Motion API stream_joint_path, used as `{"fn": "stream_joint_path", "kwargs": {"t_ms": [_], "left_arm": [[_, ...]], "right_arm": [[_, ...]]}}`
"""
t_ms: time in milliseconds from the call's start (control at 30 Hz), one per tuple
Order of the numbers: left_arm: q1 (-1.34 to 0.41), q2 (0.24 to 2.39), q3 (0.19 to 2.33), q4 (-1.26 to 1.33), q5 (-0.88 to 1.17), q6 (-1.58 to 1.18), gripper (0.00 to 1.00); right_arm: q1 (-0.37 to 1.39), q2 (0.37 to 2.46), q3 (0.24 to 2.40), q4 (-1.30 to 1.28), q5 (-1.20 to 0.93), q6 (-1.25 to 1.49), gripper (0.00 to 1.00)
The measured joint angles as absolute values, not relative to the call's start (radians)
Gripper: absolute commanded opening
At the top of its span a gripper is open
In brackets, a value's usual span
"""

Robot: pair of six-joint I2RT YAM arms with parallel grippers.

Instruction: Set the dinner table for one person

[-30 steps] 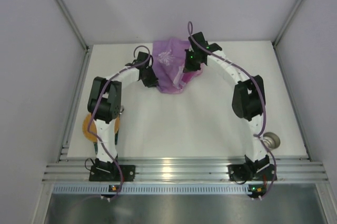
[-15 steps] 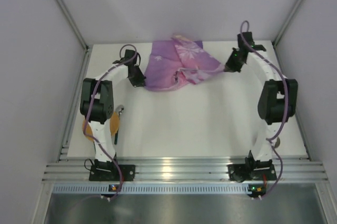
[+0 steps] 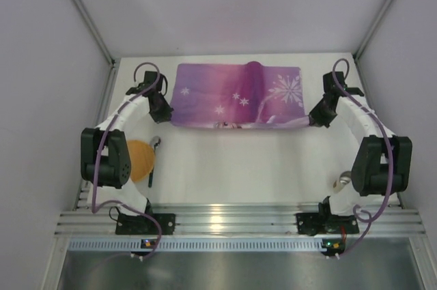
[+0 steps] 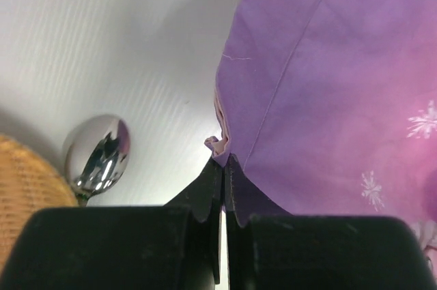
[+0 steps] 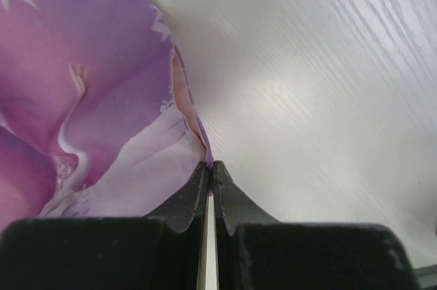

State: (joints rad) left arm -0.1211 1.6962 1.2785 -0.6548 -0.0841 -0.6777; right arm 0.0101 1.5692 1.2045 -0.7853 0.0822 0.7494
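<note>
Left end effector (image 3: pixel 162 110) is clamped on the near left corner of the purple snowflake placemat (image 3: pixel 232 95). A spoon (image 4: pixel 99 153) and an orange woven disc (image 3: pixel 140 160) lie nearer on the white desk (image 3: pixel 259 167). The placemat spans the desk's far half. Right end effector (image 3: pixel 318 118) is clamped on its near right corner.

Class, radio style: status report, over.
Left hand shut on placemat, left corner. Right hand shut on it, right corner. Placemat stretched across dinner table, far side, ridge mid-cloth. Spoon near left arm, clear.
</note>
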Motion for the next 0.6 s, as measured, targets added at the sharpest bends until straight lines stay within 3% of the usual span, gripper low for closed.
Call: {"fn": "stream_joint_path", "kwargs": {"t_ms": [333, 400, 433, 500, 567, 600], "left_arm": [[-0.128, 1.454, 1.044, -0.755, -0.123, -0.709, 0.03], [-0.128, 1.414, 1.012, -0.754, -0.115, -0.711, 0.15], [-0.128, 1.401, 0.997, -0.754, -0.110, -0.710, 0.35], [-0.126, 1.386, 0.969, -0.757, -0.109, -0.704, 0.52], [-0.123, 1.379, 0.958, -0.772, -0.113, -0.696, 0.86], [-0.121, 1.374, 0.958, -0.779, -0.117, -0.694, 0.88]], "right_arm": [[0.013, 1.393, 1.045, -0.860, 0.078, 0.808, 0.00], [0.013, 1.388, 1.045, -0.865, 0.078, 0.807, 0.00], [0.013, 1.388, 1.044, -0.870, 0.078, 0.805, 0.00], [0.013, 1.387, 1.038, -0.884, 0.082, 0.796, 0.03], [0.012, 1.373, 1.020, -0.891, 0.091, 0.786, 0.28], [0.012, 1.358, 1.010, -0.901, 0.099, 0.780, 0.38]]}}
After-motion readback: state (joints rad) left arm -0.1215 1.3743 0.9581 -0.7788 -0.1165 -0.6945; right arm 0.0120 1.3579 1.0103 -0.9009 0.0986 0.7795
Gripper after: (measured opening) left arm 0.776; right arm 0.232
